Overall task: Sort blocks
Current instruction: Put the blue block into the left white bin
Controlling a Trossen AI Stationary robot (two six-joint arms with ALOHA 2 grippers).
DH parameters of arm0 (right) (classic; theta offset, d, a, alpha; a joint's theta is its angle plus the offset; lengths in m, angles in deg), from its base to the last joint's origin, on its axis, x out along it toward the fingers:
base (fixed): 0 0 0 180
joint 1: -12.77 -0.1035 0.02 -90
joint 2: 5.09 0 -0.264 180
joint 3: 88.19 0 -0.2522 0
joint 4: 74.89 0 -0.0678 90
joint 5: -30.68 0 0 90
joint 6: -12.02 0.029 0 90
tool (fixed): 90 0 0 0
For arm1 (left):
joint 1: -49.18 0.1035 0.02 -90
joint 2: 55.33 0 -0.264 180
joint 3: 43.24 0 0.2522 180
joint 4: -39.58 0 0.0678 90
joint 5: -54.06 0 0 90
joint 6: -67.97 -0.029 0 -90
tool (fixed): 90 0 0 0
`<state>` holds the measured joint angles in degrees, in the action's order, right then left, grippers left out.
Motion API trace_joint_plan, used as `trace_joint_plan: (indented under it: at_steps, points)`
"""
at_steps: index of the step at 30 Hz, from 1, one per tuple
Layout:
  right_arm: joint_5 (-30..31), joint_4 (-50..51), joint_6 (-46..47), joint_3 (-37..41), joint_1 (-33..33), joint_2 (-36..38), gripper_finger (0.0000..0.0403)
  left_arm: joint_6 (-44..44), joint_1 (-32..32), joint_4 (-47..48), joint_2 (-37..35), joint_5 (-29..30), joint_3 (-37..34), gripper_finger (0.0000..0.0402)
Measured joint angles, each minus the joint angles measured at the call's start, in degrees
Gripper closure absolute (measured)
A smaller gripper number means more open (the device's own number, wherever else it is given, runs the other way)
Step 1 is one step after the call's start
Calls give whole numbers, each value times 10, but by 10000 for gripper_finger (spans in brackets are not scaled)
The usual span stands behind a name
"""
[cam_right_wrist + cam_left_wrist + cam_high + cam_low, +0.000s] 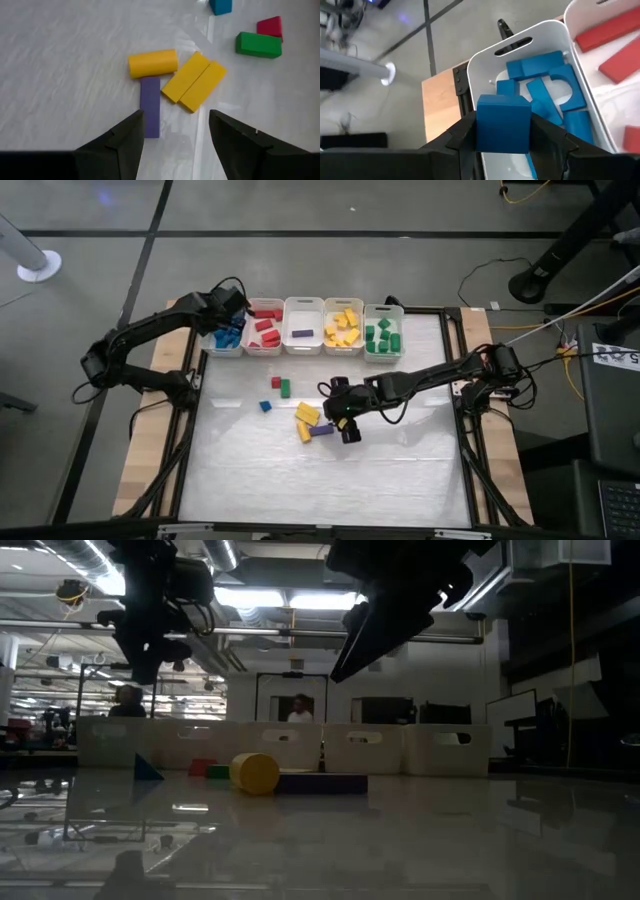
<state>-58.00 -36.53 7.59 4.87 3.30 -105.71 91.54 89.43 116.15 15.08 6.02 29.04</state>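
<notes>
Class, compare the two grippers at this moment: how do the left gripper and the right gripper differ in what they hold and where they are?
The left gripper is shut on a blue cube; the right gripper is open and holds nothing. The left gripper is above the bin of blue blocks; the right gripper is above loose blocks on the table, near the purple bar. Both have two dark fingers.

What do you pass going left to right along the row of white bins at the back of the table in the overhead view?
Bin of blue blocks, with the left gripper over it holding a blue cube → bin of red blocks → bin with a single purple block → bin of yellow blocks → bin of green blocks.
</notes>
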Motion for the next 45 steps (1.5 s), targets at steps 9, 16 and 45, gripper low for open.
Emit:
trace_joint_plan:
  at_steps: [9,16,45]
  points:
    - [6,-14,1,0,1,0,182,-57,10,-3,6,-7,0,258]
    - [6,-16,5,0,1,0,182,-41,38,-18,35,-67,0,258]
    - [6,-16,16,0,1,0,182,-75,67,-24,118,-75,0,258]
